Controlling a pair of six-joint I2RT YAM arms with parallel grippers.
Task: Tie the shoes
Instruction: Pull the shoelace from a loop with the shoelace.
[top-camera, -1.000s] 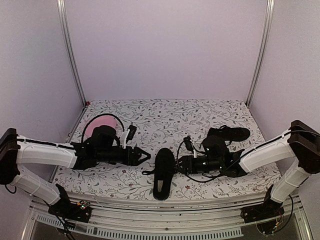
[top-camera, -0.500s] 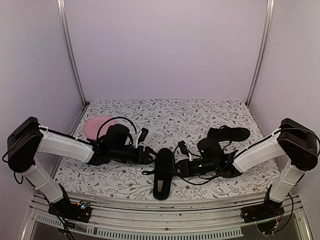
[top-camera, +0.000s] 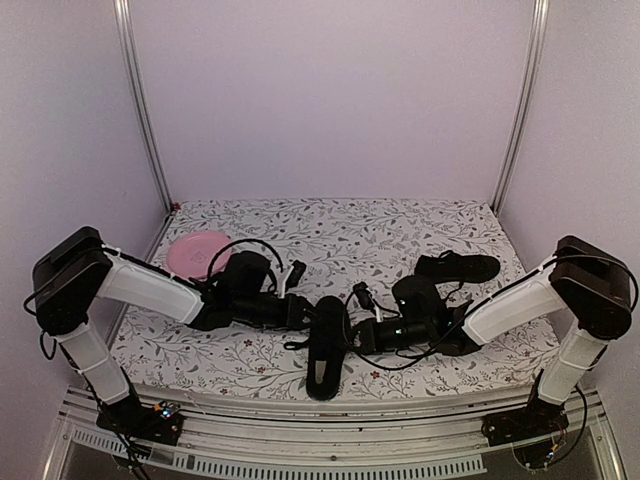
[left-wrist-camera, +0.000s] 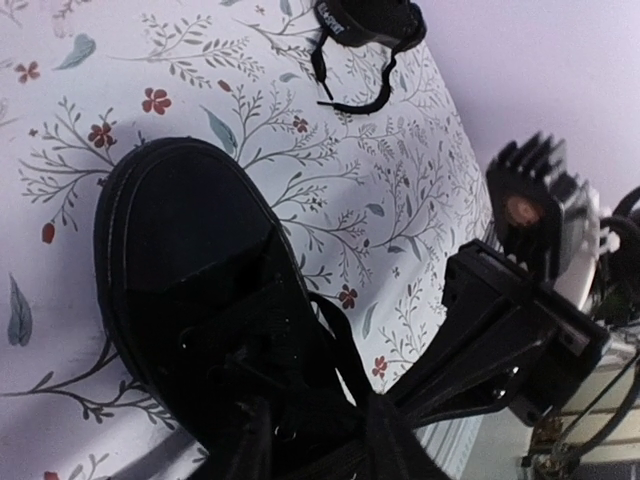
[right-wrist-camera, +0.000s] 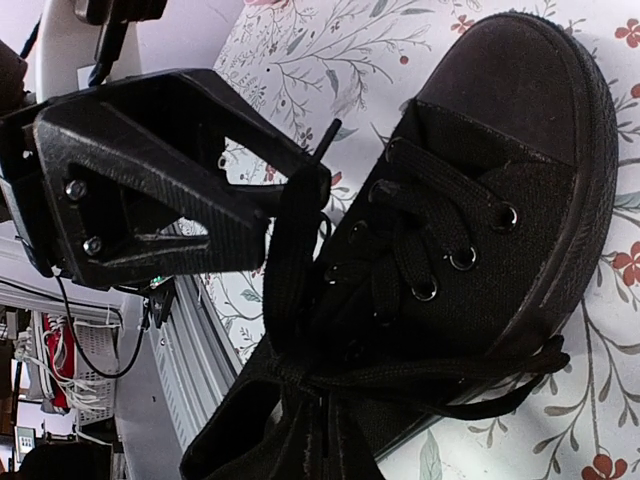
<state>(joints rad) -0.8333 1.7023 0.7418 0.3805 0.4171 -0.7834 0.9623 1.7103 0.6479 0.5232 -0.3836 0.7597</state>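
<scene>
The near shoe (top-camera: 325, 365) (left-wrist-camera: 180, 250) (right-wrist-camera: 500, 150), all black, lies lengthwise at the table's front middle. The other shoe (top-camera: 458, 267) (left-wrist-camera: 370, 18) lies farther back on the right. My left gripper (top-camera: 303, 312) (right-wrist-camera: 300, 190) reaches in from the left, over the near shoe's lacing. Its tips sit at a lace strand (right-wrist-camera: 290, 270) (left-wrist-camera: 345, 340). Black on black hides the gap between its jaws. My right gripper (top-camera: 352, 335) (left-wrist-camera: 405, 398) comes in from the right and is shut on that lace just above the eyelets. The two grippers nearly touch.
A pink plate (top-camera: 192, 255) sits at the back left, behind my left arm. A loose lace end (right-wrist-camera: 500, 400) trails beside the near shoe's sole. The metal front rail (top-camera: 330, 415) runs just below the shoe's heel.
Both arms have moved inward to the near shoe. The left one came away from the plate, which now shows. Both sets of jaws have narrowed, and the right has closed on the lace.
</scene>
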